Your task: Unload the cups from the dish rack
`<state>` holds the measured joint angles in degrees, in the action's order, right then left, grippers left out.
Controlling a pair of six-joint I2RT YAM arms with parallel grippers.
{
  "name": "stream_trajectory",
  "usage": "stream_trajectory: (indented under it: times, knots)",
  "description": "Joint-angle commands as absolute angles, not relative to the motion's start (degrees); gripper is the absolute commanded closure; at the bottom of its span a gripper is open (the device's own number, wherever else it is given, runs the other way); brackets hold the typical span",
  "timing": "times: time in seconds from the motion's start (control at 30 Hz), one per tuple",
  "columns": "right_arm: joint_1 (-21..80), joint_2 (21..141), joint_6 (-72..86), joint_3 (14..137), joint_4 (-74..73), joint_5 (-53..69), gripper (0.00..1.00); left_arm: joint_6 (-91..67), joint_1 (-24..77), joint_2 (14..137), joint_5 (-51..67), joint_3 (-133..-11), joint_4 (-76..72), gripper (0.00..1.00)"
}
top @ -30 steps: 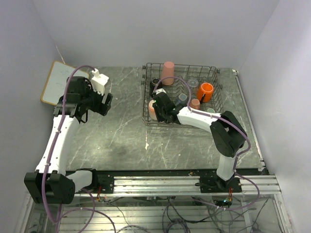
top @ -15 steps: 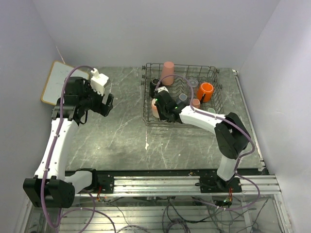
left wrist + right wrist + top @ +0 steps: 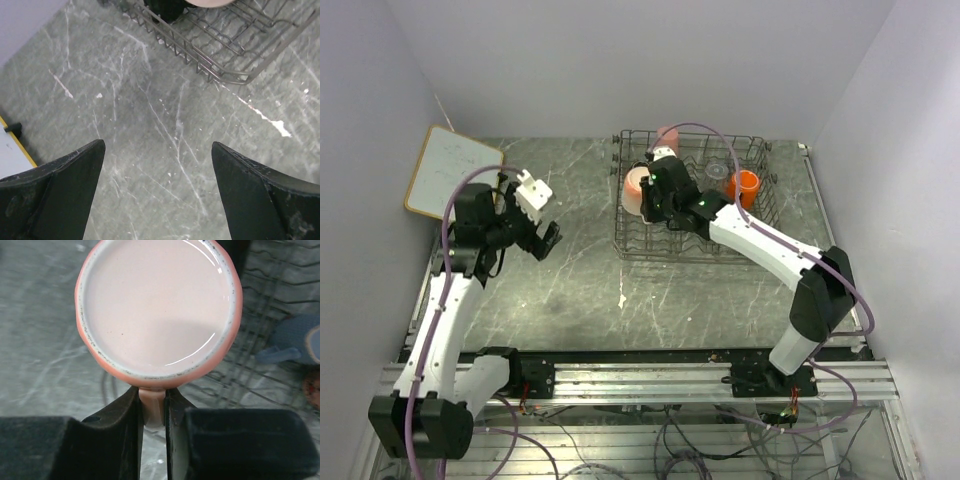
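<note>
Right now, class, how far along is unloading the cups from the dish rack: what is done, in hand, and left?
Done: no cup stands on the table yet. In hand: the right end effector is shut on the salmon mug, by its handle, above the dish rack. Left: at least the orange mug, pink tumbler and grey-blue cup sit in the rack. The left end effector is open, empty.

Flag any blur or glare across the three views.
Top external: even light, soft shadows. Left wrist: table sharp, left gripper slightly soft. Right wrist: thin glare arcs inside the salmon mug; dish rack behind it blurred.
</note>
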<state>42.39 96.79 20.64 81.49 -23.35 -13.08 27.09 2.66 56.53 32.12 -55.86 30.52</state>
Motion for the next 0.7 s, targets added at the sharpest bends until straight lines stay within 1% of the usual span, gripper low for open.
stream_trajectory:
  times: [0.0, 0.07, 0.17, 0.27, 0.37, 0.43, 0.57, 0.67]
  knots:
    - [42.3, 92.4, 28.4, 86.4, -20.9, -2.0, 1.0, 37.8, 2.3, 49.8, 37.7, -48.0, 20.1, 0.01]
    - [42.4, 92.0, 31.6, 87.0, -20.1, 2.1, 1.0, 41.2, 2.3, 45.5, 39.6, -44.4, 15.4, 0.01]
    - [42.5, 91.7, 34.7, 87.2, -19.2, 7.3, 1.0, 42.8, 2.6, 43.1, 42.0, -41.3, 8.5, 0.01]
    - [42.5, 91.6, 37.8, 86.5, -17.6, 13.3, 1.0, 49.0, 3.0, 43.5, 44.2, -40.3, 7.6, 0.01]
    - [42.5, 91.6, 41.3, 85.1, -14.9, 21.7, 1.0, 55.9, 3.6, 43.4, 45.9, -39.2, 7.8, 0.01]
    - [42.4, 90.9, 44.5, 82.0, -10.1, 26.7, 1.0, 57.3, 4.1, 42.3, 46.2, -37.3, 5.3, 0.01]
    - [42.2, 89.4, 52.9, 76.2, 1.1, 34.5, 1.0, 65.1, 5.9, 39.2, 47.4, -34.2, 4.2, 0.01]
    - [42.2, 90.3, 57.4, 74.2, 6.4, 38.9, 1.0, 63.9, 7.0, 36.1, 46.2, -30.1, -4.2, 0.0]
